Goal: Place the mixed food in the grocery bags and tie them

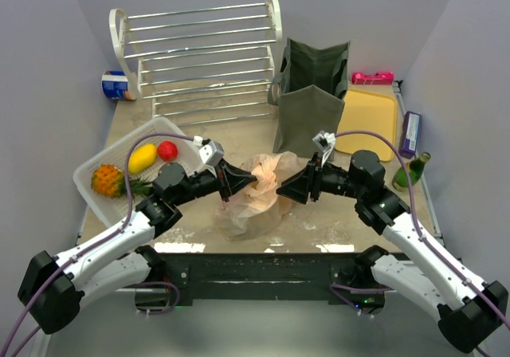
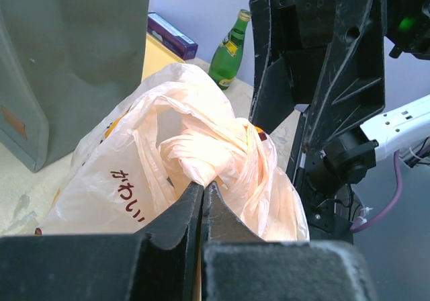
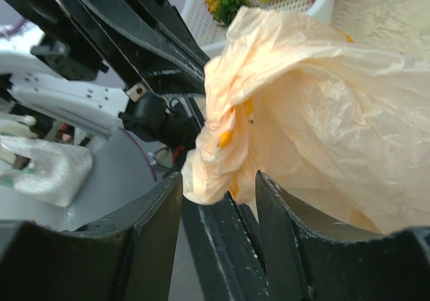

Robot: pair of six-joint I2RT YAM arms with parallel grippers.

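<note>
- The peach plastic bag (image 1: 253, 198) sat at the middle of the table (image 1: 319, 223), its twisted top bunched between both grippers.
- The left gripper (image 2: 203, 187) was clamped tight on that twist.
- The right gripper (image 3: 219, 179) stood half open, the bunched plastic lying just beyond its fingertips.

Left tool (image 2: 203, 187) pinches the twisted top of the peach plastic bag (image 2: 127, 153)

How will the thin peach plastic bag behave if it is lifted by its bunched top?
Probably floppy: the plastic bag is thin, wrinkled film that slumps on the table instead of standing. It would likely sag and change shape when lifted. The film may stretch or tear if pulled hard, since the left jaws pinch only a narrow twist.
</note>
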